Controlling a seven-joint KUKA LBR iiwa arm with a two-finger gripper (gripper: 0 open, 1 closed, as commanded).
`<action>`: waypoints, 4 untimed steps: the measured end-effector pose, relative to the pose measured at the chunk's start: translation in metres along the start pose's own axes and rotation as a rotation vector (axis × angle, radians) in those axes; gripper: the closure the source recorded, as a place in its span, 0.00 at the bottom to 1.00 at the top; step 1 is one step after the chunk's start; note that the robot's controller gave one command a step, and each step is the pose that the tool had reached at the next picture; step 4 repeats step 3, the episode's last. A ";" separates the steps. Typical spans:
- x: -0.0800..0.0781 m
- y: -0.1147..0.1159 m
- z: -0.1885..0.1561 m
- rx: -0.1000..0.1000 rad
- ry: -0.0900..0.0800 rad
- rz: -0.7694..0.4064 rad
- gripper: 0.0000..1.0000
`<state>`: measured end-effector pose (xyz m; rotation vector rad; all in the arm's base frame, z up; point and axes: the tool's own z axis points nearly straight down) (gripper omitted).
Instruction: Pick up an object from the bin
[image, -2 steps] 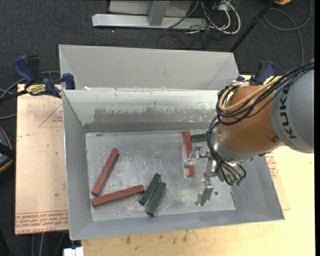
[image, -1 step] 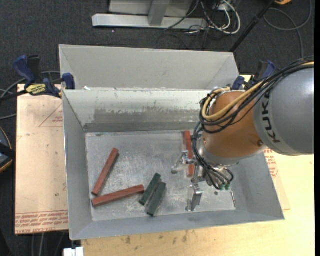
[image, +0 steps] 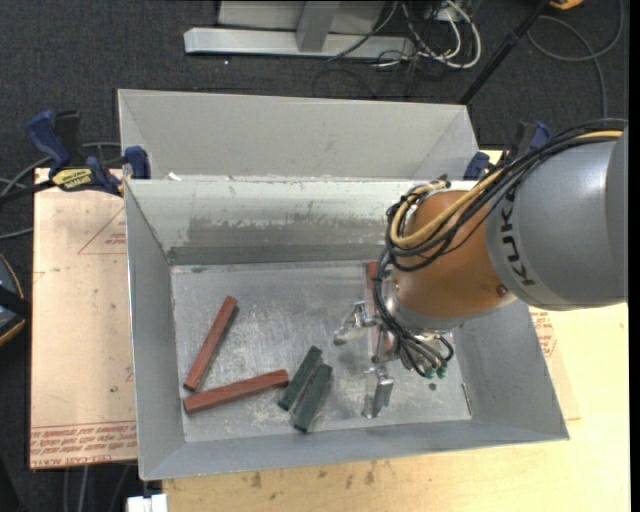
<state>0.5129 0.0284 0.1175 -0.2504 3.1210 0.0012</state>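
Gripper (image: 375, 378) hangs near the bin's (image: 150, 320) front edge, just right of two dark blocks (image: 308, 390); I can't tell if it's spread. Probably stiff and light; I'd pinch one across its narrow sides.

Single overhead camera, tilted slightly, whole grey bin (image: 150, 300) in frame, arm (image: 570, 230) entering from right

first bar (image: 211, 342) left in the bin (image: 300, 240), second bar (image: 236, 391) before it, paired blocks (image: 306, 392) just right, fingers (image: 377, 397) right of those
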 end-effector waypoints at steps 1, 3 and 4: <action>-0.050 0.056 0.038 -0.002 -0.006 0.014 1.00; -0.062 0.055 -0.107 -0.001 0.006 0.032 1.00; -0.062 0.055 -0.107 -0.001 0.006 0.032 1.00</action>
